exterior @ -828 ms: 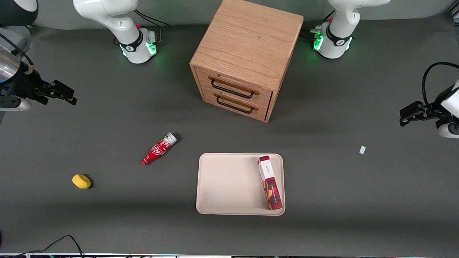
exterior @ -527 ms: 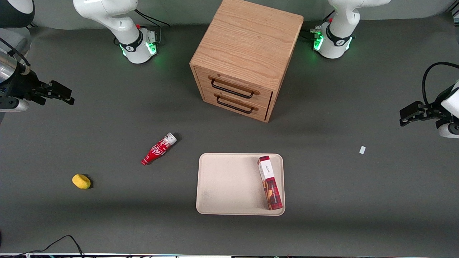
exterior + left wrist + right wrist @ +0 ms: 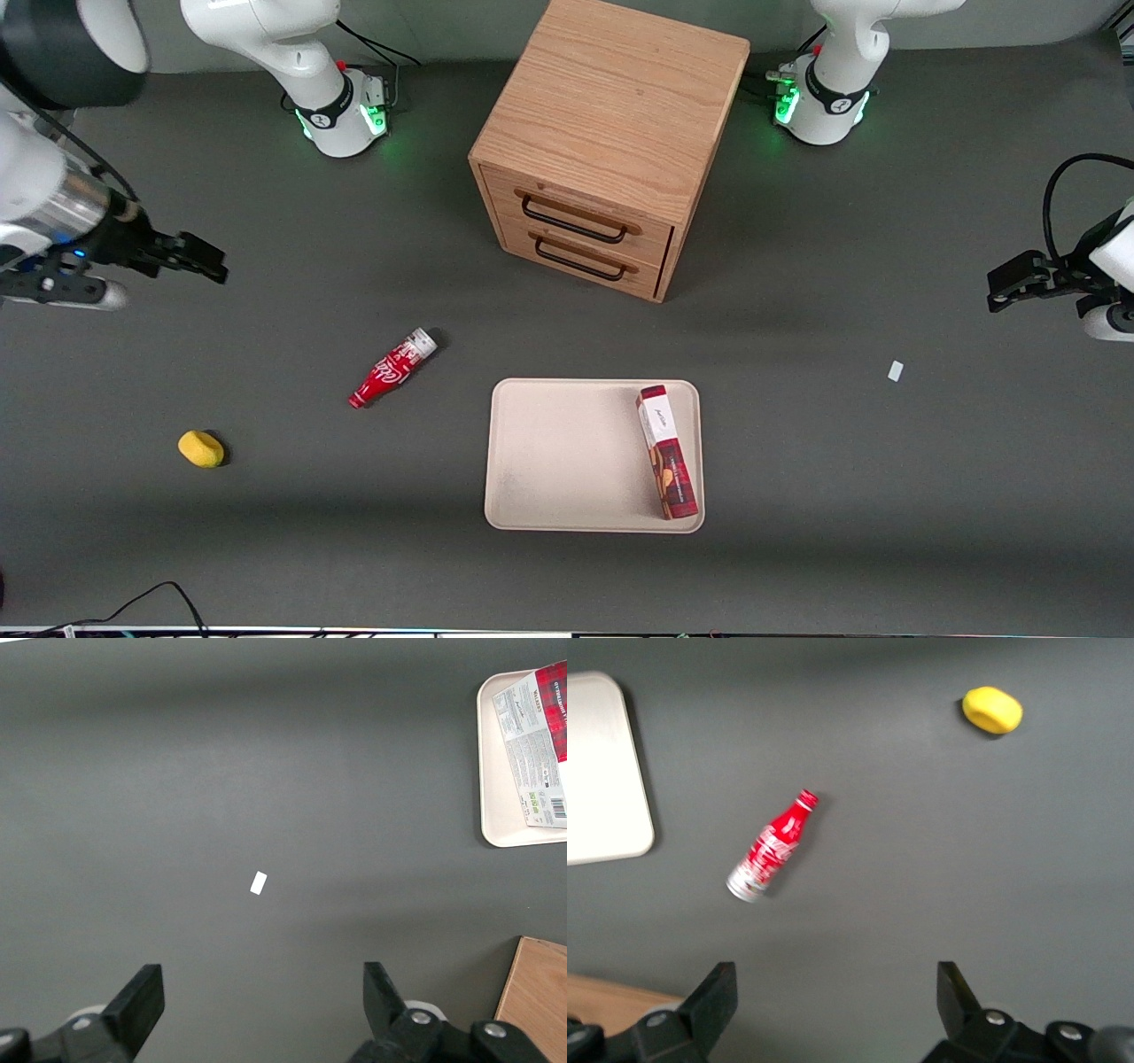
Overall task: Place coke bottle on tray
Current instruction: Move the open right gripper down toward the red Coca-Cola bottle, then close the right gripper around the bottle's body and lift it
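The coke bottle (image 3: pixel 392 369), small and red with white script, lies on its side on the dark table, its silver base toward the drawer cabinet and its cap nearer the front camera. It also shows in the right wrist view (image 3: pixel 771 848). The beige tray (image 3: pixel 567 452) lies flat beside it, toward the parked arm's end, and its corner shows in the right wrist view (image 3: pixel 602 771). My gripper (image 3: pixel 205 262) is open and empty, raised above the table at the working arm's end, well apart from the bottle and farther from the front camera. Its spread fingers (image 3: pixel 713 997) frame bare table.
A red plaid box (image 3: pixel 667 452) lies in the tray along its edge. A wooden two-drawer cabinet (image 3: pixel 602 142) stands farther from the front camera than the tray. A yellow lemon-like object (image 3: pixel 201 448) lies toward the working arm's end. A small white scrap (image 3: pixel 896 370) lies toward the parked arm's end.
My gripper has moved toward the table's middle and slightly nearer the front camera, closing some distance to the bottle. The bottle, tray and box have not moved.
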Action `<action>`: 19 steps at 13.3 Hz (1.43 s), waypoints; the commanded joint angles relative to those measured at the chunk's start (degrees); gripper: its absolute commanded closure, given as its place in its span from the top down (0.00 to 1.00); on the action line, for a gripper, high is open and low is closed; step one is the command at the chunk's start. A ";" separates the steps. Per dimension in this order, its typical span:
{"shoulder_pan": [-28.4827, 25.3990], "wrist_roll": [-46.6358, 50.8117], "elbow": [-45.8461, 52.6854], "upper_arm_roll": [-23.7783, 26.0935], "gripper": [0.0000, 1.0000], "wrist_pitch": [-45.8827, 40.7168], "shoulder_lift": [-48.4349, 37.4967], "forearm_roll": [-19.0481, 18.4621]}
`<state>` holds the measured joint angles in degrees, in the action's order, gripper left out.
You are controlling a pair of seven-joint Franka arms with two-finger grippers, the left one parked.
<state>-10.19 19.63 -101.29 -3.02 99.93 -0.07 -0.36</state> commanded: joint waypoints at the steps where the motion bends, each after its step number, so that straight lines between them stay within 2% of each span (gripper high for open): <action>1: -0.44 14.68 -7.13 3.18 1.00 10.06 2.09 0.10; 4: -0.44 30.60 -14.53 7.49 1.00 23.77 7.26 0.01; 6: -0.44 37.03 -17.35 9.34 1.00 32.48 12.26 -0.34; 8: -0.53 41.61 -17.36 9.70 1.00 36.80 17.36 -0.86; 12: -1.15 42.07 -18.59 9.61 1.00 46.12 24.67 -1.22; 17: -1.06 42.07 -18.59 8.82 0.99 48.51 28.29 -1.39; 18: -1.06 42.07 -18.59 8.82 0.89 48.43 28.46 -1.39; 19: -1.06 41.98 -18.59 8.82 0.72 48.43 28.55 -1.39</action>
<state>-10.80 59.76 -120.00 6.17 147.76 28.38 -0.50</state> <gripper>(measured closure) 0.044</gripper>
